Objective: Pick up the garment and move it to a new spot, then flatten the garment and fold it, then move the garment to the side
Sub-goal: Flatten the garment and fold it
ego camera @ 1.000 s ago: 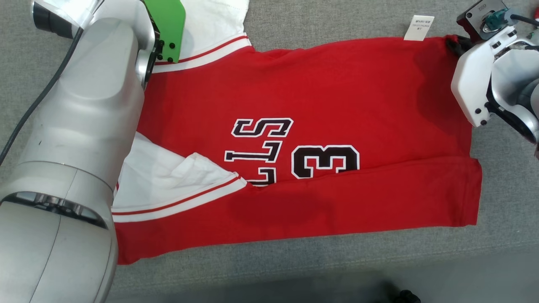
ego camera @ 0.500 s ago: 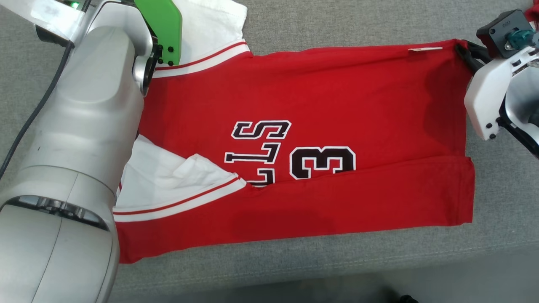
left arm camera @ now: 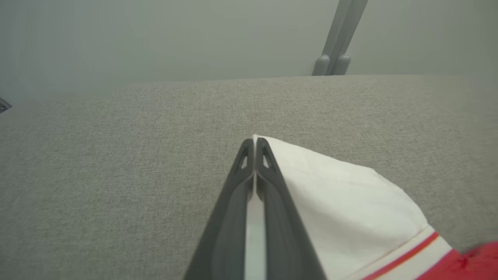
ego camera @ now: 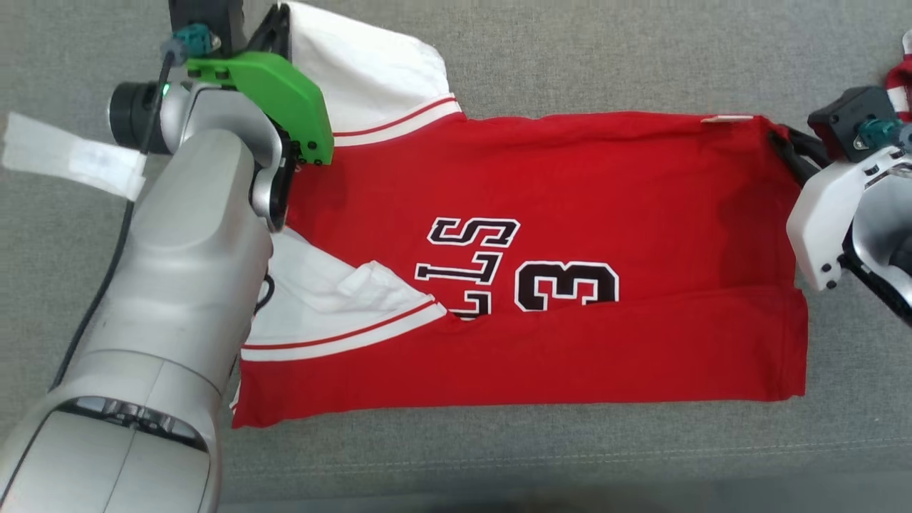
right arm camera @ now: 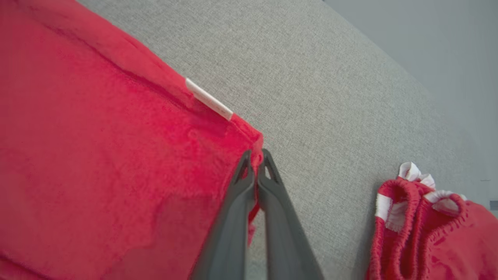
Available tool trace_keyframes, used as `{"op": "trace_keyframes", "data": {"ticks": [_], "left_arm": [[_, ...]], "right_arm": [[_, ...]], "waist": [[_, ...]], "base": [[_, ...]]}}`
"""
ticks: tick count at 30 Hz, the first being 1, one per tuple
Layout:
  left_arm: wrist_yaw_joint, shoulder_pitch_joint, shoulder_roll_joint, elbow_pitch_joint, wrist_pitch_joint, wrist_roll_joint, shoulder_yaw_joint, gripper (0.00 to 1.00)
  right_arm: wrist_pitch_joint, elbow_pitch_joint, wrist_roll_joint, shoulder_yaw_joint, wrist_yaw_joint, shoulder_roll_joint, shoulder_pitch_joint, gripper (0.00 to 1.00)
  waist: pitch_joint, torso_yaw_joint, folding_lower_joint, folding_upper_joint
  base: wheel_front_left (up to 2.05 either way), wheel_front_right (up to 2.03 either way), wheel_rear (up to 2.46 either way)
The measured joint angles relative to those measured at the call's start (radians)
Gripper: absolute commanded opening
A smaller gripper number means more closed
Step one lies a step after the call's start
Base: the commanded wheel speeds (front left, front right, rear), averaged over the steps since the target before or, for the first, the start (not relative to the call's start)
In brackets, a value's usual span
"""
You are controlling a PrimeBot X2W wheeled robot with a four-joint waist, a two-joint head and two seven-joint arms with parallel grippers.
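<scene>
A robot test lab, by the look of it: a broad grey woven-fabric work surface (ego camera: 570,57) bears a red-and-white numbered jersey (ego camera: 570,178), with a crumpled red garment with white trim (right arm camera: 428,225) at 2 o'clock. At 12 o'clock stand a bare pale grey backdrop (left arm camera: 155,39) and a grey metal post (left arm camera: 338,39).

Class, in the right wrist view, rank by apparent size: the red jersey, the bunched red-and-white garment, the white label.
1. red jersey
2. bunched red-and-white garment, partly cut off by the frame
3. white label
</scene>
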Motion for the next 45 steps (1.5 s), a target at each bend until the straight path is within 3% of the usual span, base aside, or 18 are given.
{"op": "trace_keyframes", "data": {"ticks": [5,12,20,27,32,39,45], "left_arm": [[-0.001,0.115,0.005,-0.064,-0.055,-0.041,0.028,0.00],[0.036,0.310,0.051,-0.231,-0.069,-0.077,0.054,0.00],[0.143,0.571,0.117,-0.560,0.025,-0.113,0.070,0.00],[0.225,0.771,0.151,-0.814,0.111,-0.145,0.065,0.00],[0.262,0.858,0.170,-0.918,0.159,-0.151,0.051,0.00],[0.287,0.903,0.178,-0.969,0.190,-0.157,0.037,0.00],[0.290,0.934,0.179,-0.969,0.219,-0.165,0.018,0.00]], "right_arm": [[-0.030,-0.017,0.021,0.074,0.000,-0.050,0.049,0.00],[-0.074,-0.001,0.045,0.216,0.000,-0.146,0.050,0.00],[-0.126,0.024,0.047,0.472,0.000,-0.253,-0.076,0.00],[-0.164,0.061,0.048,0.669,0.000,-0.279,-0.189,0.00],[-0.181,0.087,0.068,0.803,0.000,-0.288,-0.269,0.00],[-0.155,0.085,0.067,0.866,0.000,-0.296,-0.308,0.00],[-0.091,0.001,-0.007,0.870,0.000,-0.321,-0.212,0.00]], "waist": [[-0.064,0.012,0.0000,0.0000],[-0.153,0.020,0.0000,0.0000],[-0.218,0.044,0.0000,0.0000],[-0.239,0.074,-0.0001,0.0000],[-0.243,0.094,-0.0001,0.0000],[-0.248,0.111,-0.0001,0.0000],[-0.257,0.116,0.0000,0.0000]], "base": [[0.00,0.00,0.00],[0.00,0.00,0.00],[0.00,0.00,0.00],[0.00,0.00,0.00],[0.00,0.00,0.00],[0.00,0.00,0.00],[0.00,0.00,0.00]]}}
